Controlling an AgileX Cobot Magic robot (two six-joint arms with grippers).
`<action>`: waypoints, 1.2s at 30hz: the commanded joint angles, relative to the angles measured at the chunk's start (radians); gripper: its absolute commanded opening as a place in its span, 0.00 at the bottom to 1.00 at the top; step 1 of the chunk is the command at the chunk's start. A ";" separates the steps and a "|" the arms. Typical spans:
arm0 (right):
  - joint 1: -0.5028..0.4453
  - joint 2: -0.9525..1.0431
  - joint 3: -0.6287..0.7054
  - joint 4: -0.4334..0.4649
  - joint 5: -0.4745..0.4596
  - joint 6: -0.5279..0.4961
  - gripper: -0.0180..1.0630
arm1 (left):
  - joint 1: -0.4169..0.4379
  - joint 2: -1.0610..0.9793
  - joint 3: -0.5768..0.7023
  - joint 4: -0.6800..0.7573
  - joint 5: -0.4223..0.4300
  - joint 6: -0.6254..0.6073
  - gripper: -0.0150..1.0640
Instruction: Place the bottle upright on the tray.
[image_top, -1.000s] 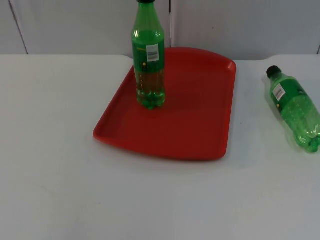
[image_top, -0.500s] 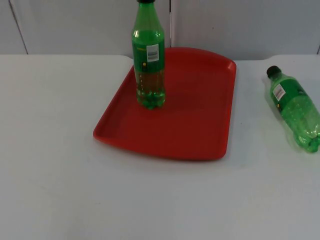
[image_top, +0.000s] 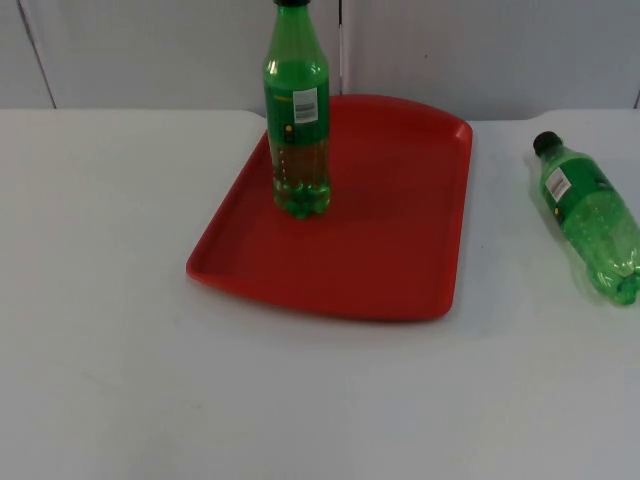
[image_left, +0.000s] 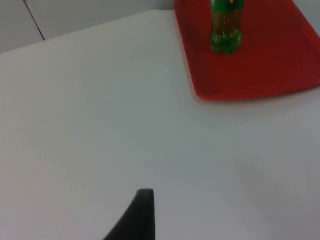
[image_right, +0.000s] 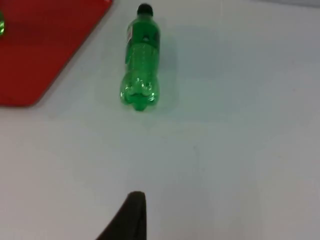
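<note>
Grippers both hang above the white table top (image_top: 120, 380), each looking down along one black fingertip; whether left gripper (image_left: 137, 215) or right gripper (image_right: 131, 215) is spread or closed, I cannot tell. Ahead of the left gripper, well apart, a green plastic bottle with label (image_top: 297, 110) stands upright on the red plastic tray (image_top: 390, 250), near its far left rim. Ahead of the right gripper a second green bottle (image_right: 141, 62) lies on its side on the table, beside the tray, black cap pointing away.
</note>
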 joint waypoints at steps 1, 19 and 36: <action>-0.008 0.070 -0.021 0.033 -0.070 0.002 0.99 | 0.001 -0.003 0.006 -0.002 -0.010 0.001 0.99; -0.008 0.600 -0.216 0.060 -0.190 -0.004 0.99 | 0.001 -0.003 0.006 -0.002 -0.010 0.001 0.99; -0.006 1.156 -0.541 0.061 -0.196 -0.004 0.99 | 0.001 -0.003 0.006 -0.002 -0.010 0.001 0.99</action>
